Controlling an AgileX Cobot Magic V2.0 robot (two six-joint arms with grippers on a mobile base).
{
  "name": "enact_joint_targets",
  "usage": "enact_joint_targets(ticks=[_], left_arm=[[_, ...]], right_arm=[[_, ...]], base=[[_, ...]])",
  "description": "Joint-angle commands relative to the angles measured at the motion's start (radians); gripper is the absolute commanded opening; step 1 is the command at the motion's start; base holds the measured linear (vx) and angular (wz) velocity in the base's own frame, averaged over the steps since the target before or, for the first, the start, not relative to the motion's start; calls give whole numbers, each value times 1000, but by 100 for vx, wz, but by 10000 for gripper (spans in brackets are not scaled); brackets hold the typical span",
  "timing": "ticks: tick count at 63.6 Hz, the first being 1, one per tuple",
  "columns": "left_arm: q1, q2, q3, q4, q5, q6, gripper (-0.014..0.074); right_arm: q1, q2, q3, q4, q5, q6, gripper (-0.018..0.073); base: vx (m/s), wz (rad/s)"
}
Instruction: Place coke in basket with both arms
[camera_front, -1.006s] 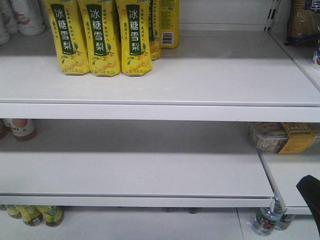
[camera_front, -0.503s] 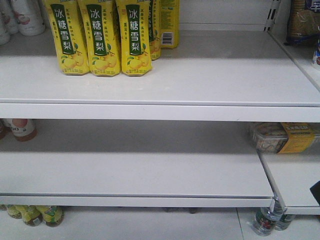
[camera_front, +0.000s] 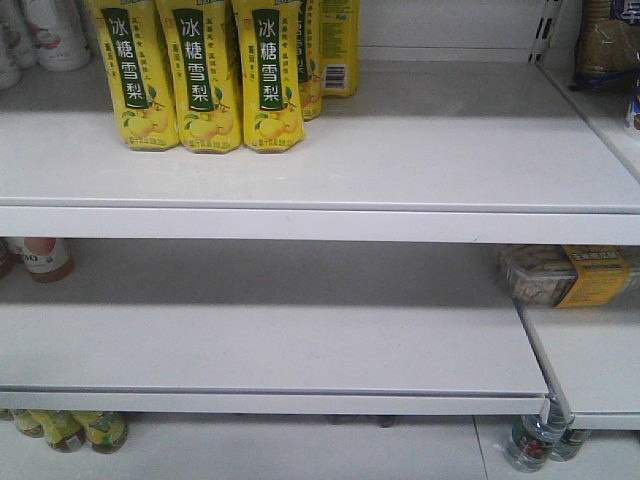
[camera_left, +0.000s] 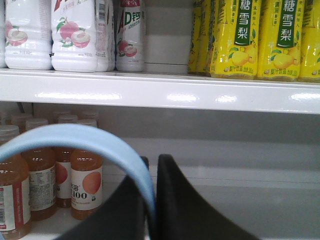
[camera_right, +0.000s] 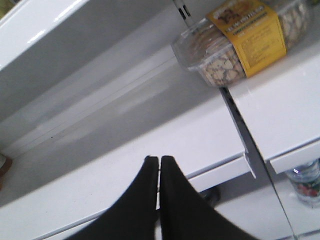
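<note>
Between the left claw's (camera_left: 152, 200) fingers sits the basket handle (camera_left: 75, 137), squeezed tight; the right claw (camera_right: 159, 172) is pressed closed on nothing.

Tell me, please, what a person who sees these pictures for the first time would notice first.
The bright yellow cartons with green labels and pear pictures on the upper white shelf catch the eye first, beside much bare white shelving. In the left wrist view, the flat pale blue basket handle arches between the left gripper's black jaws. In the right wrist view, the right gripper has its jaws together, near a clear plastic box with a yellow label.
</note>
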Motion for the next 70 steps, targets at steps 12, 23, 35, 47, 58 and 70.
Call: enact_joint_targets(ticks=[12, 23, 35, 47, 58, 70], left_arm=[[-4, -21, -30, 48, -163, 47, -6], [-4, -21, -30, 48, -163, 47, -6], [-4, -21, -30, 48, -163, 47, -6], [-4, -21, -30, 48, -163, 47, -6], [-4, -21, -30, 48, -163, 47, -6], [-4, -21, -30, 48, -163, 47, -6]], right_arm=[[-213, -71, 173, 387, -362, -475, -5], [-282, -70, 167, 405, -420, -641, -5], [-281, -70, 167, 400, -568, -847, -5], [-281, -70, 167, 401, -733, -955, -5], [-281, -70, 167, 384, -725, -950, -5], [-291, -70, 167, 383, -723, -950, -5]], base=[[0, 0], [0, 0], [0, 0], [0, 0], [0, 0], [0, 0]])
